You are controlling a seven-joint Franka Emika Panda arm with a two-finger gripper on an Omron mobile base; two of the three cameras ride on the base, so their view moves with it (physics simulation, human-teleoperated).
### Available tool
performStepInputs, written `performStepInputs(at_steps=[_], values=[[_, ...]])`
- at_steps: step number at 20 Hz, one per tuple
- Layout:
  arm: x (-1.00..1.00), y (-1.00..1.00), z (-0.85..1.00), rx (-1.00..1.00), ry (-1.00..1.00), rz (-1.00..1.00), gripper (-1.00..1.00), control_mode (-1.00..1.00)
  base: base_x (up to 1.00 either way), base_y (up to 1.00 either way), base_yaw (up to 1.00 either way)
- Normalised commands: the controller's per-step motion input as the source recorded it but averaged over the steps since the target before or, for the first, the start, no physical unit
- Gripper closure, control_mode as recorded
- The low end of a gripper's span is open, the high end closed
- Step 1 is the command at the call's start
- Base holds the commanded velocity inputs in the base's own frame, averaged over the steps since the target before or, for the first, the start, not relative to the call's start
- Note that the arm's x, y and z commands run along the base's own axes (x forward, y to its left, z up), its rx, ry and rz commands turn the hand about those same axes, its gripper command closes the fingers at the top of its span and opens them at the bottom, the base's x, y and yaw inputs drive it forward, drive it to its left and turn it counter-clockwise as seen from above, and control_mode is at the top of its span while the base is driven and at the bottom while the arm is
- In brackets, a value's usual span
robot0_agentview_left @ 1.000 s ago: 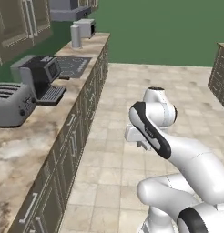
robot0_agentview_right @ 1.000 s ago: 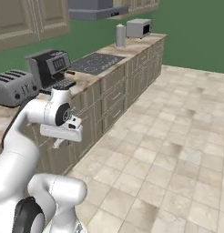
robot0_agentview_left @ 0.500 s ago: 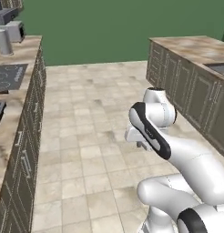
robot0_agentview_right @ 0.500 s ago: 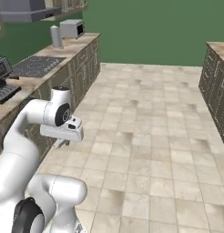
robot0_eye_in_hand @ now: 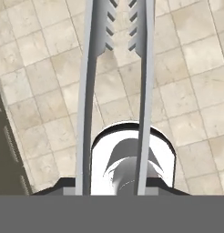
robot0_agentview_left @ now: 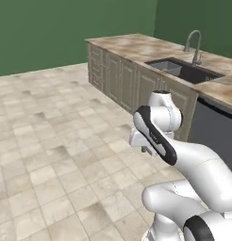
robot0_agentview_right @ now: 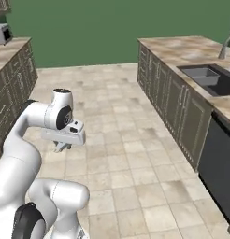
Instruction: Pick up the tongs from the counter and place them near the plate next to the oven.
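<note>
The tiled kitchen floor (robot0_agentview_left: 52, 141) takes up most of both base views, with a marbled tabletop (robot0_agentview_left: 136, 47) over panelled cabinets running along the right, a sink (robot0_agentview_left: 181, 70) and its curved faucet (robot0_agentview_left: 193, 42) set into it. A dark appliance front (robot0_agentview_right: 219, 163) stands just past the cabinets. Far left in the right base view another stretch of tabletop (robot0_agentview_right: 9, 51) carries a small silver appliance (robot0_agentview_right: 2, 32).

The white arm (robot0_agentview_left: 184, 160) is folded close to the base, its end effector (robot0_agentview_right: 63, 146) hanging low over open floor — well apart from either tabletop.

The tongs (robot0_eye_in_hand: 116, 68) are in hand: in the hand view their two slim silver arms run up from the bottom edge, toothed tips at the top, floor tiles behind them. The end effector is clenched on the tongs near their joined end.

So the pickup looks done, and the carry is under way. What is left, by my judgement — reaching the plate beside the oven, then lowering the tongs next to it and letting go. Neither comes into these pictures.
</note>
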Motion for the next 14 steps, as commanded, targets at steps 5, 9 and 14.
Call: performStepInputs(at_steps=[5, 9, 14], values=[[0.0, 0.0, 0.0, 0.0, 0.0, 0.0, 1.0, 1.0, 0.21, -0.41, -0.57], [0.0, 0.0, 0.0, 0.0, 0.0, 0.0, 1.0, 1.0, 0.15, -0.31, -0.58], [0.0, 0.0, 0.0, 0.0, 0.0, 0.0, 1.0, 1.0, 0.11, -0.34, -0.59]])
